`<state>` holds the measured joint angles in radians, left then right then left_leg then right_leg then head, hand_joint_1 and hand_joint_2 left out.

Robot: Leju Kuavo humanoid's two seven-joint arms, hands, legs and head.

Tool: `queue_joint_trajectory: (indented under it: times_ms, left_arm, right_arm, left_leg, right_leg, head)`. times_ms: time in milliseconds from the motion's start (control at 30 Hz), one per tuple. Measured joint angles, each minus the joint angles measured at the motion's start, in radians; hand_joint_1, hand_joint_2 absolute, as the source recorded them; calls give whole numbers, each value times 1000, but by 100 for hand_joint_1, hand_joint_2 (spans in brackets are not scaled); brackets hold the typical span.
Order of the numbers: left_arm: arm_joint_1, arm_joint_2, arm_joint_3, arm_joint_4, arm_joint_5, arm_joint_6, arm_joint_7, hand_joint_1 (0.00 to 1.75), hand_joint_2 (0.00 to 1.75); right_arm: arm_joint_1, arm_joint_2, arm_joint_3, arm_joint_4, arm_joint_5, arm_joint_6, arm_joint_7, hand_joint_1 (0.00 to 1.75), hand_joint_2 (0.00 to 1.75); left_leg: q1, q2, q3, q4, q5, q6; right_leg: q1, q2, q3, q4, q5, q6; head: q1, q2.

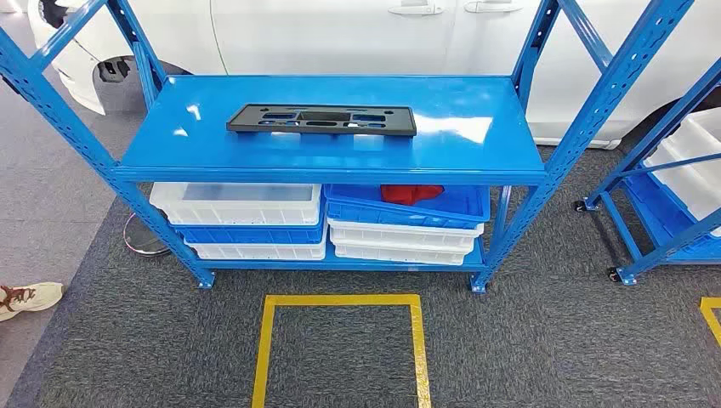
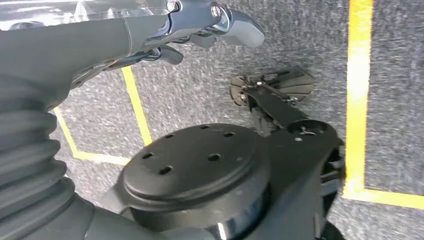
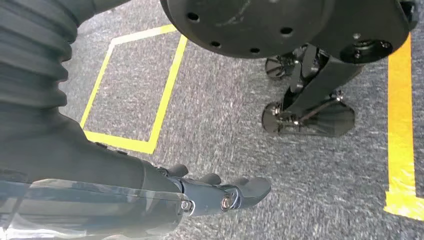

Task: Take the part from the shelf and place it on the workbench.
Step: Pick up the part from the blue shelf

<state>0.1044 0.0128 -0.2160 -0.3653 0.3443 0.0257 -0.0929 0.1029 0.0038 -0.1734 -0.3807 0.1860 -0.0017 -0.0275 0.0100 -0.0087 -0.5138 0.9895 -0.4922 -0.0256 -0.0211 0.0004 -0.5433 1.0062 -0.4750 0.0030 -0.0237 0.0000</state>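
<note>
The part (image 1: 321,120), a long flat black plastic panel with cut-outs, lay on the top deck of the blue shelf (image 1: 476,153), well ahead of and above both hands. Both arms hung at the robot's sides over grey carpet marked with yellow tape (image 1: 340,300). The left hand (image 2: 200,25) held nothing, its fingers loosely extended. The right hand (image 3: 220,192) was likewise empty, fingers stretched out and slightly apart.

The panel looked light and fairly stiff, though a piece so thin and long might flex or tip if lifted from one end. Its smooth surface on glossy painted steel could slide. Taking it near the middle of a long edge, or with a hand at each end, seemed safest.
</note>
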Motion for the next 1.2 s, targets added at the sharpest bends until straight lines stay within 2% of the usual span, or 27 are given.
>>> queue_joint_trajectory:
  times_ms: [167,400,600,667,733,800,833,867,900,933,967,1000,1033,1067,1100,1133,1200]
  left_arm:
    - [-12,6,-53,11,87,10,-27,0,0]
    - [-40,19,-175,43,274,24,-85,0,0]
    - [-60,33,-270,68,415,35,-127,0,0]
    - [-66,37,-295,74,457,38,-139,0,0]
    - [-71,39,-315,78,494,43,-150,0,0]
    - [-76,40,-336,82,530,47,-161,0,0]
    - [-78,40,-346,84,547,49,-166,0,0]
    - [-80,40,-356,87,564,51,-171,0,0]
    - [-82,40,-365,90,581,53,-176,0,0]
    - [-83,40,-374,94,598,55,-179,0,0]
    - [-83,40,-383,98,614,58,-183,0,0]
    - [-84,40,-393,101,630,61,-186,0,0]
    - [-85,40,-401,104,646,64,-188,0,0]
    - [-87,40,-410,106,661,67,-191,0,0]
    - [-90,40,-419,108,675,70,-193,0,0]
    - [-93,40,-427,111,689,74,-194,0,0]
    - [-99,41,-445,117,717,81,-197,0,0]
  right_arm:
    - [-17,5,-43,9,46,2,-24,0,0]
    - [-69,24,-118,14,122,43,-116,0,0]
    - [-118,40,-117,-55,109,93,-197,0,0]
    - [-142,42,-105,-99,85,110,-214,0,0]
    - [-168,43,-89,-147,59,125,-224,0,87]
    - [-194,42,-72,-200,31,137,-233,0,87]
    - [-206,42,-63,-226,19,142,-237,0,44]
    - [-216,41,-53,-253,7,145,-241,0,0]
    - [-225,40,-44,-279,-3,147,-245,0,0]
    - [-232,39,-33,-307,-10,146,-248,0,0]
    - [-239,37,-23,-336,-16,144,-252,0,0]
    - [-248,34,-12,-366,-19,141,-256,0,0]
    - [-259,30,-2,-396,-22,135,-261,0,0]
    - [-272,25,7,-426,-23,127,-265,0,0]
    - [-289,20,17,-455,-22,117,-270,0,0]
    - [-305,14,27,-482,-20,104,-274,0,0]
    - [-331,5,47,-536,-14,75,-284,0,0]
  left_leg:
    - [0,0,0,0,0,0]
    - [0,0,0,0,1,1]
    - [-3,0,-4,9,-2,10]
    - [-5,0,-7,12,-2,16]
    - [-5,0,-6,6,3,27]
    - [-1,2,5,-18,19,39]
    - [1,2,10,-28,26,44]
    - [1,3,11,-32,30,47]
    - [0,3,10,-32,31,49]
    - [-2,3,10,-31,30,50]
    - [-3,2,10,-29,28,50]
    - [-4,0,11,-26,26,50]
    - [-4,-2,13,-23,23,48]
    - [-4,-3,13,-18,18,45]
    - [-6,-4,12,-12,12,40]
    - [-8,-4,10,-6,8,35]
    - [-10,-4,5,-1,4,24]
  right_leg:
    - [0,0,0,0,0,0]
    - [0,0,0,0,0,1]
    - [-4,0,0,-2,4,8]
    - [-6,0,0,-3,6,13]
    - [-6,-1,3,-10,10,24]
    - [-5,-1,-4,7,-4,31]
    - [-4,-1,-22,44,-26,32]
    - [-5,-1,-51,103,-55,31]
    - [-4,-1,-87,174,-86,31]
    - [-4,-1,-119,235,-104,32]
    - [-4,-1,-139,268,-104,33]
    - [-4,-1,-141,261,-83,32]
    - [-4,-1,-123,213,-45,31]
    - [-4,-1,-93,139,-5,27]
    - [-2,-1,-65,73,22,24]
    - [0,0,-46,27,38,19]
    - [5,1,-38,3,37,11]
  head:
    - [0,0]
    - [0,0]
    - [0,0]
    - [-1,0]
    - [-1,0]
    - [1,0]
    - [2,0]
    - [3,0]
    - [3,0]
    - [3,0]
    - [3,0]
    - [3,0]
    - [3,0]
    - [4,0]
    - [3,0]
    - [3,0]
    - [2,0]
